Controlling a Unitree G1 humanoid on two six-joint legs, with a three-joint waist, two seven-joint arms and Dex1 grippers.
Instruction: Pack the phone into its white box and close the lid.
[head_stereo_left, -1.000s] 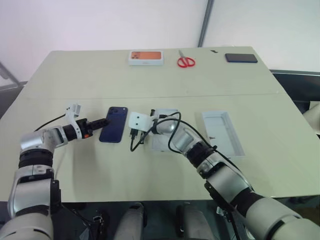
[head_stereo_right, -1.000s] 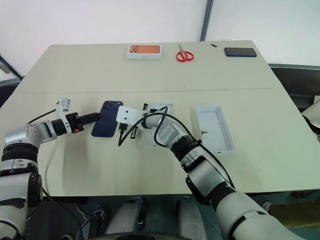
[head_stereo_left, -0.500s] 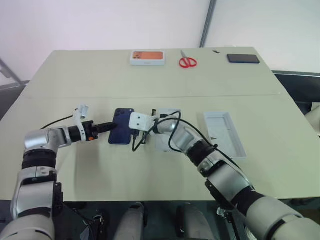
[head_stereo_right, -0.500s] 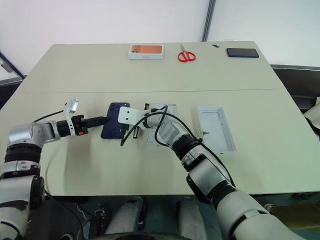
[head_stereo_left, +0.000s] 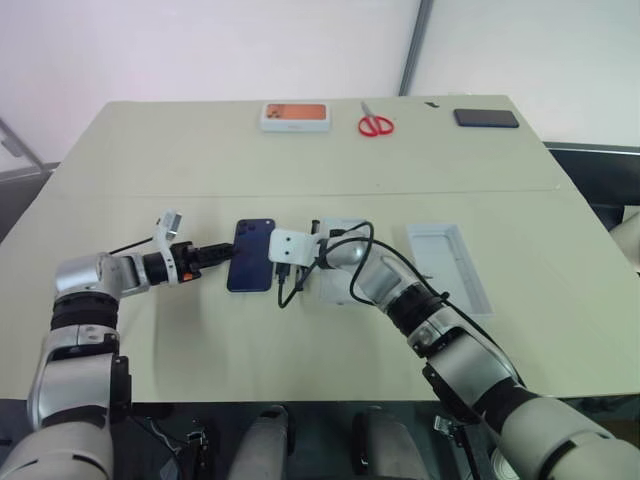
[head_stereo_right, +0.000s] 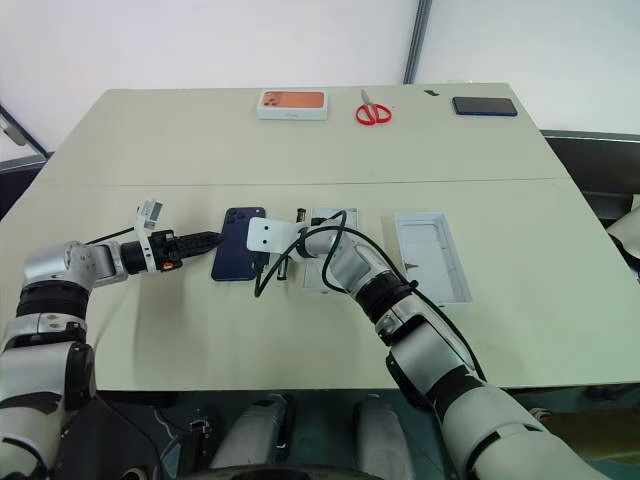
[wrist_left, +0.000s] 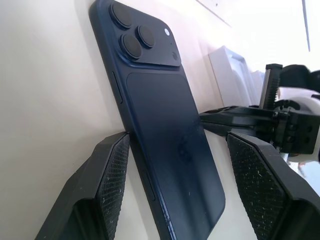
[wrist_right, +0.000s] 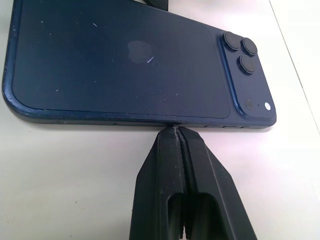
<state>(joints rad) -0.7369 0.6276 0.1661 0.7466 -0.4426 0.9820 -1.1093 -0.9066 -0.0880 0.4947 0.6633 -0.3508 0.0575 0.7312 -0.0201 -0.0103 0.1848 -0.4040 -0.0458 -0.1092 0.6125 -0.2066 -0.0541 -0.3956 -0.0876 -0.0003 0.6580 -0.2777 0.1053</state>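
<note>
Left eye view: the phone (head_stereo_left: 251, 255) lies back-up on the table (head_stereo_left: 180, 160), near its middle. The left gripper (head_stereo_left: 222, 252) reaches in from the left, its tips at the phone's left long edge. The right gripper (head_stereo_left: 281, 283) comes in from the right, at the phone's right long edge. Just right of that wrist sits the white box (head_stereo_left: 335, 270), partly hidden by the arm and cable. The lid (head_stereo_left: 446, 265) lies open side up, further right, apart from the box. At the far edge rest a white box picturing an orange phone (head_stereo_left: 294, 115), red-handled scissors (head_stereo_left: 374, 123) and a black phone (head_stereo_left: 486, 118).

Right eye view: same layout; the phone sits between the two grippers.

Left wrist view: the left fingers (wrist_left: 112, 170) stand wide apart, one on each side of the phone's near end; one pad meets the phone's edge, the other stands clear. The phone's camera cluster sits at its far end.

Right wrist view: the right fingers (wrist_right: 165, 170) are pressed together, holding nothing, their joined tip touching the phone's long edge.
</note>
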